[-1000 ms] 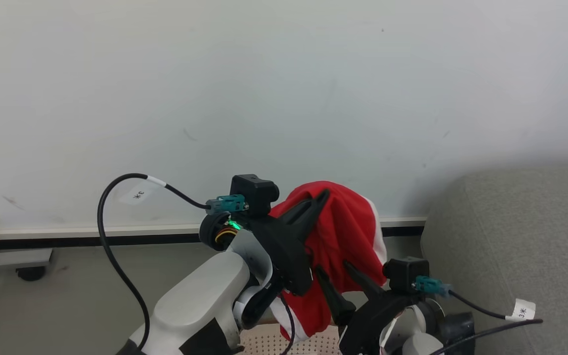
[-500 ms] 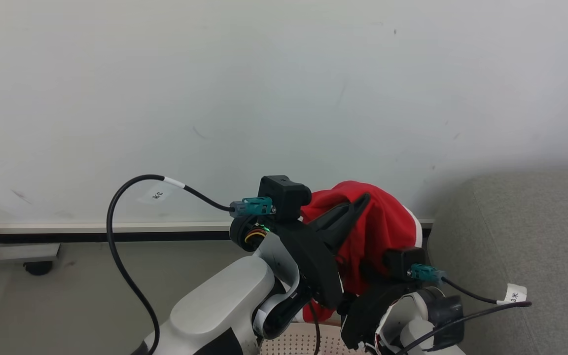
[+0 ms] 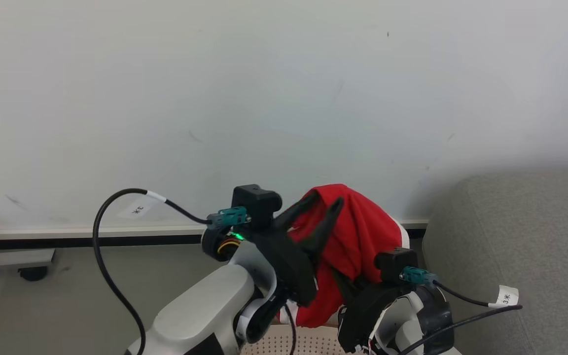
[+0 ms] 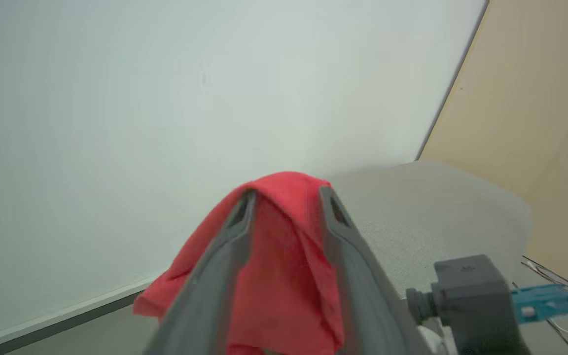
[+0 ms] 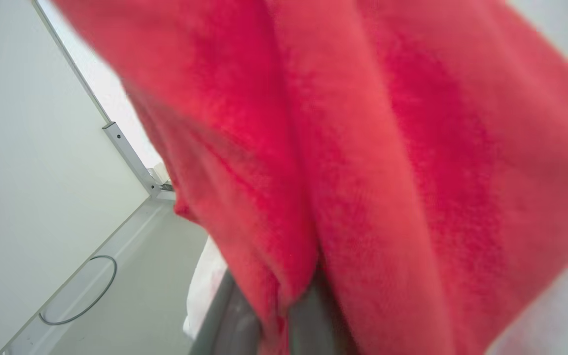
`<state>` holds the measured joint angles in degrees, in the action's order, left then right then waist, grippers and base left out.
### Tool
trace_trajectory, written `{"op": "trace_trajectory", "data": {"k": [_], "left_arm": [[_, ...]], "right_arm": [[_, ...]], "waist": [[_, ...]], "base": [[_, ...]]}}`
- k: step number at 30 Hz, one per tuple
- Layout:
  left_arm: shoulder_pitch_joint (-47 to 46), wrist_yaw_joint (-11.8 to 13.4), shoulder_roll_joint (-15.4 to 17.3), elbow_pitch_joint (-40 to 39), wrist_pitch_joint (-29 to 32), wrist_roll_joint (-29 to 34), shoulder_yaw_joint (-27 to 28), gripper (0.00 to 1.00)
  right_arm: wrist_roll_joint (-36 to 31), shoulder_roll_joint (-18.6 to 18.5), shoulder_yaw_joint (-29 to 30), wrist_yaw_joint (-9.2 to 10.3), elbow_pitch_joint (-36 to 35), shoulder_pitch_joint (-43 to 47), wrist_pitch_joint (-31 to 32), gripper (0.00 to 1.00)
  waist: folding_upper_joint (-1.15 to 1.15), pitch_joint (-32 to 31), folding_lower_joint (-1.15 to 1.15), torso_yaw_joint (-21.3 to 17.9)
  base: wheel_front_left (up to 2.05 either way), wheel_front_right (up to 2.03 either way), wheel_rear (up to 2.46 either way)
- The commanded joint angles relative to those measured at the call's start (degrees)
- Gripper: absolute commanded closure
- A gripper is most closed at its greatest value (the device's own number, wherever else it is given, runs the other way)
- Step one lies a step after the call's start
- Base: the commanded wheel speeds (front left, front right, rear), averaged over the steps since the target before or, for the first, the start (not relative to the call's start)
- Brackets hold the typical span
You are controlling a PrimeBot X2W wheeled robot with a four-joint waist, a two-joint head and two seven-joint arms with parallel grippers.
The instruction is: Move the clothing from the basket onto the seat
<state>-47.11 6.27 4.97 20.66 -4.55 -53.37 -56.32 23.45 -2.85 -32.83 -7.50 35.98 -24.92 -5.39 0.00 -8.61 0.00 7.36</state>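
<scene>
Red soft clothing (image 3: pixel 358 231), held aloft above the basket (image 3: pixel 308 342), draped over the spread fingers of the left tool (image 3: pixel 326 198) and pinched lower down by the pressed-together right tool (image 5: pixel 279 305); grey seat (image 3: pixel 520 236) near on the right, not yet reached. Risk: fabric snagging on the left fingertips or slipping from one thin pinch, then dropping to the floor (image 3: pixel 67 296) short of the seat. Basket contents: cannot tell, mostly out of frame.
</scene>
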Motion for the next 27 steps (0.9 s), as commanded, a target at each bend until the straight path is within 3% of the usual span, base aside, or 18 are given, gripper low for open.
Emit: {"op": "trace_trajectory", "data": {"k": [1, 5, 14, 20, 27], "left_arm": [[0.76, 0.42, 0.61, 0.8, -0.87, 0.85, 0.16, 0.0], [1.92, 1.22, 2.29, 4.21, -4.18, 2.06, 0.7, 0.0], [6.49, -0.63, 6.19, 7.76, -8.83, 3.93, 0.17, 0.0], [12.02, -1.05, 8.7, 4.91, -10.56, 4.12, 3.53, 0.0], [18.26, 0.16, 11.56, -1.8, -10.7, 8.83, 9.06, 0.0]], "right_arm": [[-0.55, -0.06, -0.04, 0.02, -0.28, 0.55, -0.24, 1.0], [-2.5, -0.06, 1.04, 0.02, -0.78, 1.2, -0.06, 1.0], [-8.95, -0.44, 6.64, 0.02, -3.79, 3.44, 2.21, 1.0], [-12.23, -1.99, 9.73, 0.02, -8.29, 4.67, 4.95, 1.0], [-14.57, -4.85, 11.05, 0.02, -13.41, 4.67, 8.1, 1.0]], "waist": [[0.0, 0.16, 0.0, -0.51], [0.0, 0.51, 0.0, -1.87], [0.0, 1.96, 0.0, -5.76], [0.0, 3.52, 0.0, -10.1], [0.0, 5.56, 0.0, -14.84]], "base": [[0.0, 0.0, 0.0], [0.0, 0.0, 0.0], [0.0, 0.0, 0.0], [0.0, 0.0, 0.0], [0.0, 0.0, 0.0]]}}
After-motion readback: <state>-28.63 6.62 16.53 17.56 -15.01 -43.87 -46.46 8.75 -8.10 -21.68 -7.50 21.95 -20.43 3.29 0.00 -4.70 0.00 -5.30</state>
